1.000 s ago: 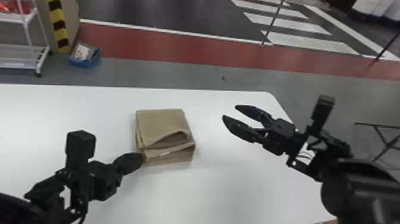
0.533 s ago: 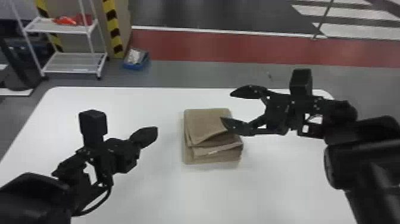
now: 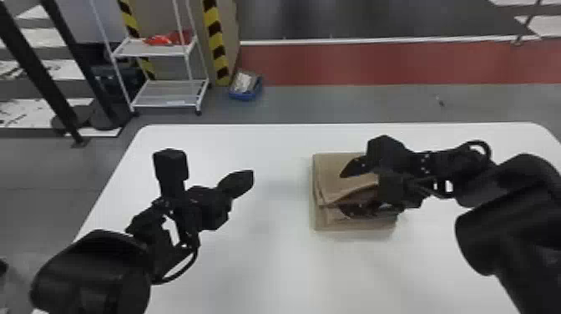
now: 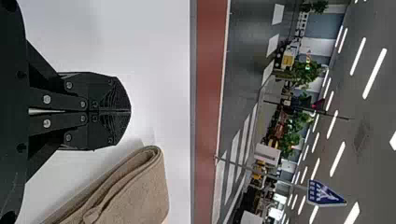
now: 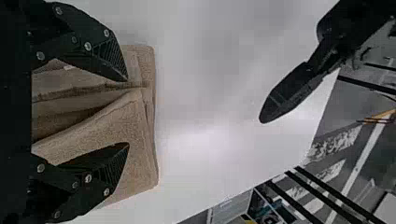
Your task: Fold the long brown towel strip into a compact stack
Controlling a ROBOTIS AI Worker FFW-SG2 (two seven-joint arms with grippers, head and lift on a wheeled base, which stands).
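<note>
Towel (image 3: pixel 334 177), head view: folded block lying flat on the white worktop (image 3: pixel 267 267), right gripper (image 3: pixel 341 191) over it, jaws spread, holding nothing; left gripper (image 3: pixel 250 177) off to the side, jaws closed on nothing. Left wrist view: thick rounded folds, matte brown weave, layers loosely nested; we'd call it soft, light, limp, not slippery, nothing to break. Right wrist view: roughly square outline, upper layer gaping in a slanted wedge, ridged black fingers (image 5: pixel 112 58) apart above it. We'd pinch all layers near an edge; a top-only grab could unfold it.
</note>
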